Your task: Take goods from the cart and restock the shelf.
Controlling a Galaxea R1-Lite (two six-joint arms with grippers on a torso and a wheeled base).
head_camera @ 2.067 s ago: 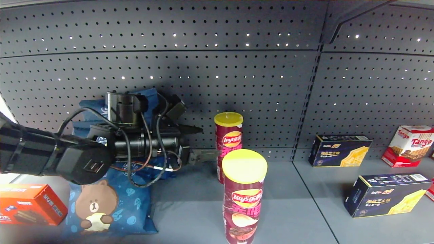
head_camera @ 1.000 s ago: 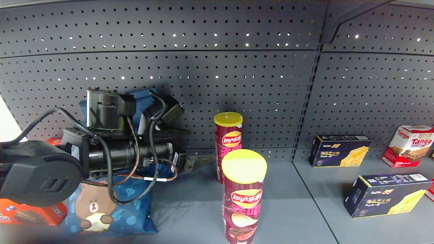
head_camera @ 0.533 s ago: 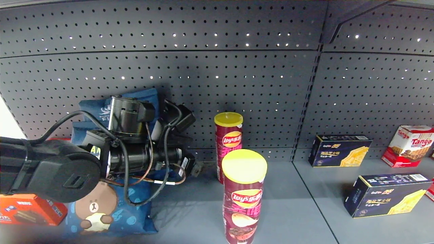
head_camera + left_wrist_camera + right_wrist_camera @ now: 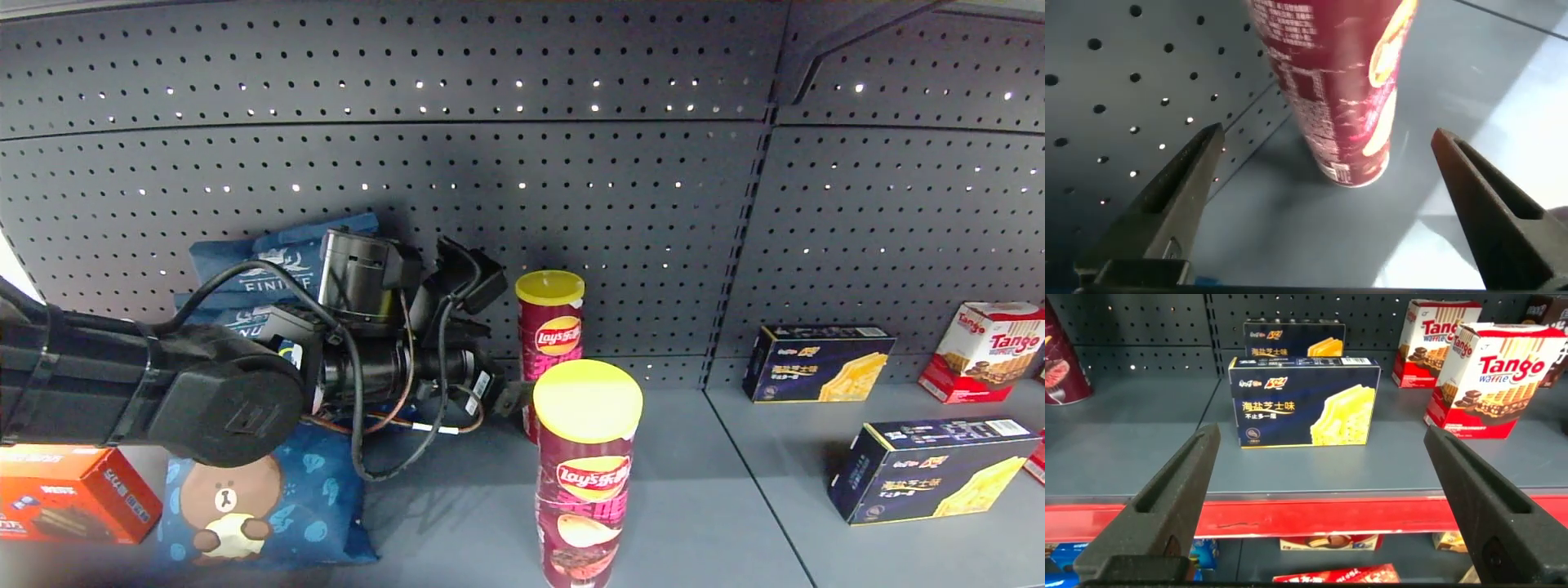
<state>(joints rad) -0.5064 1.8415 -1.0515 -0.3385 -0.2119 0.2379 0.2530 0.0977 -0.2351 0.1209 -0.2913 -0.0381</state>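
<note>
Two maroon chip cans with yellow lids stand upright on the grey shelf [image 4: 702, 506], one at the rear [image 4: 550, 327] and one in front [image 4: 588, 474]. My left arm lies across the shelf from the left, with my left gripper [image 4: 510, 397] low beside the rear can's base. In the left wrist view the left gripper [image 4: 1327, 135] is open and the can [image 4: 1339, 90] stands just ahead of the gap, not held. My right gripper [image 4: 1321, 431] is open and holds nothing, in front of a dark blue box [image 4: 1302, 400].
Blue snack bags [image 4: 261, 490] and an orange box [image 4: 65, 490] lie under and behind my left arm. Two dark blue boxes [image 4: 816, 363] [image 4: 931, 482] and a red-and-white wafer box [image 4: 988, 351] sit to the right. The pegboard back wall [image 4: 522, 180] is close behind.
My left arm has barely shifted and its wrist has turned, with the open gripper still beside the rear can. The cans and boxes have not moved.
</note>
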